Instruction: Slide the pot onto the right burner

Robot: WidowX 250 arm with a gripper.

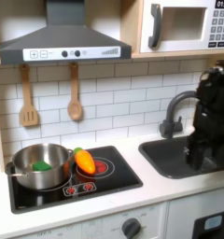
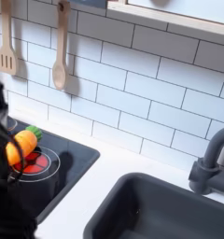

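Black robot arm (image 1: pixel 209 112): tall, dark, blurred, standing over the sink at the first exterior view's right. Hand low on it, near the basin; open, not clenched, nothing visibly grasped.

White worktop (image 1: pixel 165 187): carries the cooktop and the sink, running under the hand.

Dark grey recessed sink (image 1: pixel 179 159): directly beneath the hand, with a grey curved tap (image 1: pixel 170 110) just beside it toward the first exterior view's left.

Black flat two-burner cooktop (image 1: pixel 123 173): well apart from the hand, toward the first exterior view's left. Red-ringed right burner (image 1: pixel 97 168) on its nearer side to the hand, partly covered.

Round shiny silver metal pot (image 1: pixel 41 166): on the left burner, the far side of the cooktop from the hand, something green inside.

Orange carrot-like toy with green top (image 1: pixel 84 161): between pot and hand, lying across the right burner, touching or just beside the pot's rim.

Step in hand, by judgement: approach not yet made; pot untouched on the left burner.

Next move, by judgement: travel across the sink edge to the pot, contact on its far wall or rim, then a push toward the right burner; the toy in the path likely to be shoved along or to jam.
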